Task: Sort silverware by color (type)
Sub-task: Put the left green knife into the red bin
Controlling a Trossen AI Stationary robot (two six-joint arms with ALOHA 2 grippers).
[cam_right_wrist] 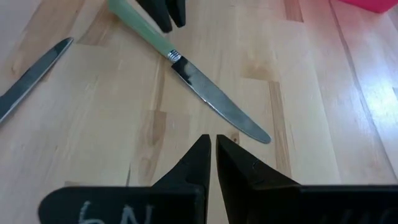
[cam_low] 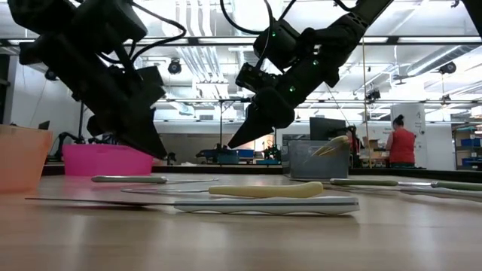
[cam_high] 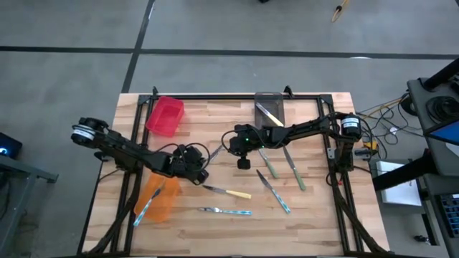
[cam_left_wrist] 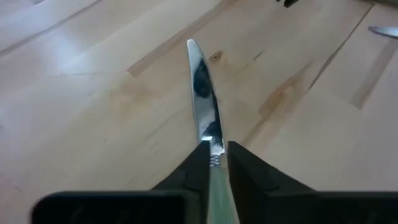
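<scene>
A green-handled knife (cam_left_wrist: 200, 87) lies flat on the wooden table, blade toward the far right (cam_high: 214, 152). My left gripper (cam_left_wrist: 217, 146) hovers just above its handle, slightly open; the handle shows through the gap. The low view shows the fingertips (cam_low: 158, 153) clear of the knife (cam_low: 128, 179). My right gripper (cam_right_wrist: 212, 140) is shut, above the table near the blade's tip (cam_right_wrist: 258, 134), holding nothing. Other silverware lies loose: a yellow-handled knife (cam_high: 231, 193), two blue-handled knives (cam_high: 228, 211) (cam_high: 276, 192) and two green-handled ones (cam_high: 267, 164) (cam_high: 294, 170).
A pink bin (cam_high: 165, 116) stands at the far left. An orange bin (cam_high: 159, 199) with a blue-handled knife in it is at the near left. A grey bin (cam_high: 270, 107) holding a yellow-handled knife sits at the far middle. A person stands in the room beyond (cam_low: 400, 144).
</scene>
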